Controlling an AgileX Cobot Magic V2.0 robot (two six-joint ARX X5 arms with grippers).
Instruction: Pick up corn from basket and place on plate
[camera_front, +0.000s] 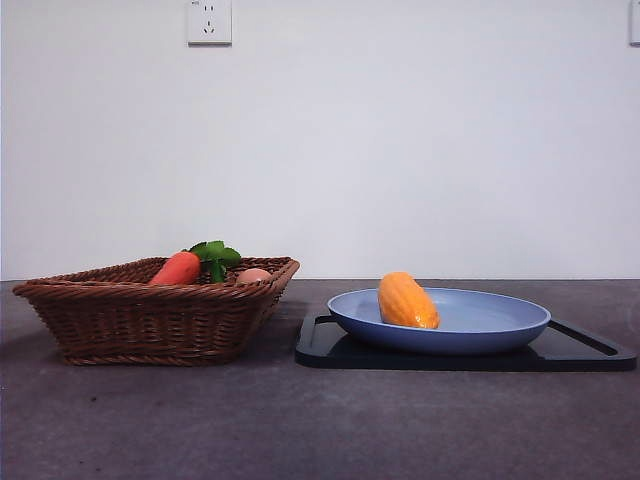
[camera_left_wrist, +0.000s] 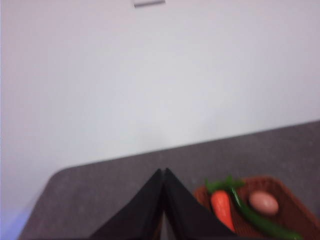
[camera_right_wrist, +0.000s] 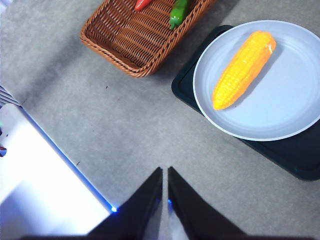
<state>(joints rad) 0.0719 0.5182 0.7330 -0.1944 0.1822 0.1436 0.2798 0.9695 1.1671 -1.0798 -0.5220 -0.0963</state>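
The yellow-orange corn (camera_front: 406, 301) (camera_right_wrist: 243, 69) lies on the light-blue plate (camera_front: 490, 320) (camera_right_wrist: 280, 105), free of any gripper. The plate rests on a black tray (camera_front: 330, 348) (camera_right_wrist: 300, 155). To its left stands the brown wicker basket (camera_front: 150, 315) (camera_right_wrist: 130, 40) (camera_left_wrist: 290, 200). My right gripper (camera_right_wrist: 164, 171) hangs high above the bare table, away from the plate, jaws shut and empty. My left gripper (camera_left_wrist: 163, 172) is raised beside the basket, jaws shut and empty. Neither arm shows in the front view.
In the basket lie an orange-red carrot (camera_front: 178, 268) (camera_left_wrist: 221, 207) with green leaves (camera_front: 216, 256), a pale pinkish ball (camera_front: 253, 275) (camera_left_wrist: 263, 202) and a green pepper (camera_right_wrist: 178, 12) (camera_left_wrist: 260, 222). A white wall with a socket (camera_front: 209, 21) stands behind the table.
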